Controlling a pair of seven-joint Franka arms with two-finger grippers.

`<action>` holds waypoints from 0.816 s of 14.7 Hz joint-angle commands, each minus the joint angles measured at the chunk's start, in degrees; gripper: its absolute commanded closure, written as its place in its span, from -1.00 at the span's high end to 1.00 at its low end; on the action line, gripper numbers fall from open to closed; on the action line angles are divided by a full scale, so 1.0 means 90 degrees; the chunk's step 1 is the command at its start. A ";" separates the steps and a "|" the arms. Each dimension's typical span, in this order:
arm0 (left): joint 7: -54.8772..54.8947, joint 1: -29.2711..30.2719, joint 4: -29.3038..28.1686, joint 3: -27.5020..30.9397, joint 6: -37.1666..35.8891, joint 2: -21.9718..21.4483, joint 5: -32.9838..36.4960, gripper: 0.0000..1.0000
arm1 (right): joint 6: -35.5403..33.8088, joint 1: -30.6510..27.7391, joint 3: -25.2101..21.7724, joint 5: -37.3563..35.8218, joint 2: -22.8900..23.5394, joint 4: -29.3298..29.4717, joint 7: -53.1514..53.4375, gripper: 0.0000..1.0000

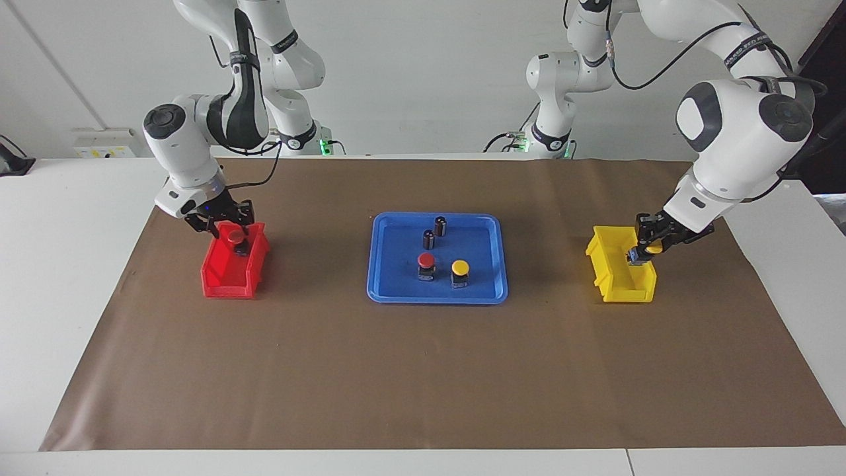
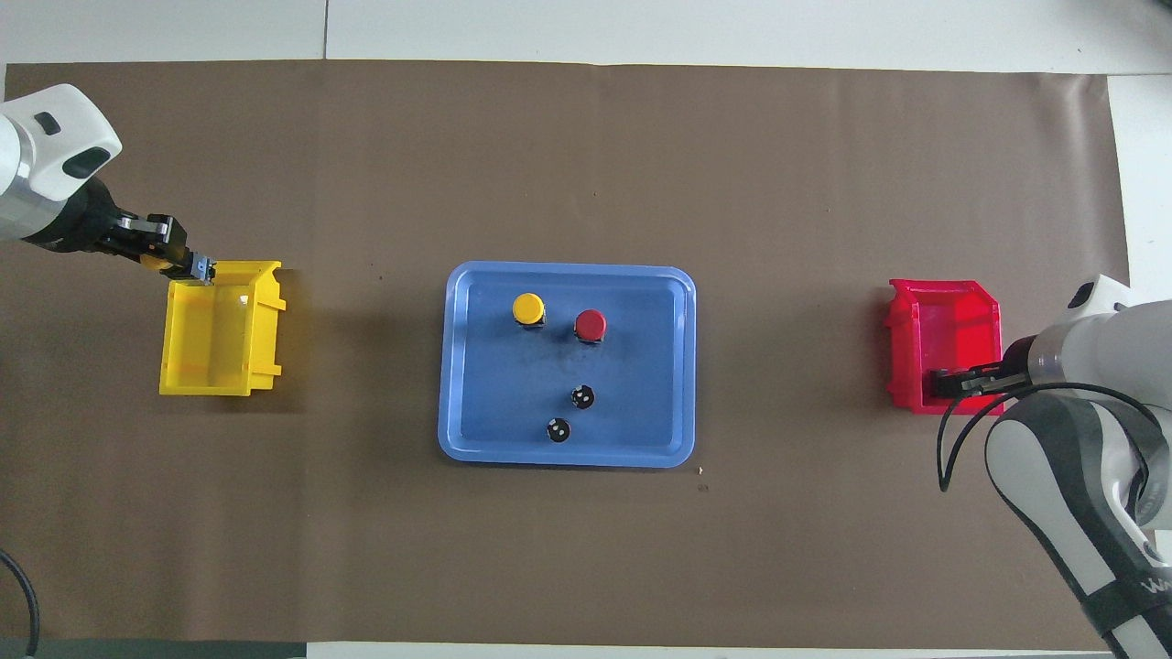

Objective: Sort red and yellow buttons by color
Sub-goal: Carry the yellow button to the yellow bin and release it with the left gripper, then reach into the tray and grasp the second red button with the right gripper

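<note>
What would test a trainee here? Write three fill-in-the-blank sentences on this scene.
The left pincer holds a yellow button over the bin coloured ___.
The right pincer, over the red bin, has let go of a button capped ___.
The tray holds ___ cylinders.
Missing: yellow; red; two.

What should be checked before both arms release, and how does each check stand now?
1. Right gripper grips the red button: no, it has let go.
2. Released red button is in the red bin: ok.
3. Left gripper grips the held yellow button: ok.
4. Held yellow button is inside the rim of the yellow bin: cannot tell, it hangs at a corner.
5. Tray red button and tray yellow button stand upright in the blue tray: ok.
</note>
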 commanded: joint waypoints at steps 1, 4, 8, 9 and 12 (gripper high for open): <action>0.0040 0.0141 -0.1181 -0.0054 0.0712 -0.0642 0.0181 -0.97 | -0.1168 0.0333 0.0119 0.0011 0.0464 0.1475 0.0284 0.39; 0.0108 0.0279 -0.1660 -0.0064 0.0918 -0.0837 0.0181 -0.97 | -0.1902 0.1240 0.0129 0.0021 0.0835 0.2619 0.1484 0.40; 0.0089 0.0279 -0.2617 -0.0064 0.1717 -0.0955 0.0181 -0.96 | -0.2139 0.2053 0.0138 0.0693 0.1314 0.3704 0.2910 0.55; 0.0079 0.0279 -0.2667 -0.0064 0.1816 -0.0945 0.0181 -0.94 | -0.2168 0.2277 0.0148 0.0753 0.1364 0.3948 0.3348 0.56; 0.0098 0.0279 -0.3009 -0.0054 0.2206 -0.0926 0.0181 -0.92 | -0.2247 0.3253 0.0148 0.0695 0.2162 0.4886 0.4901 0.56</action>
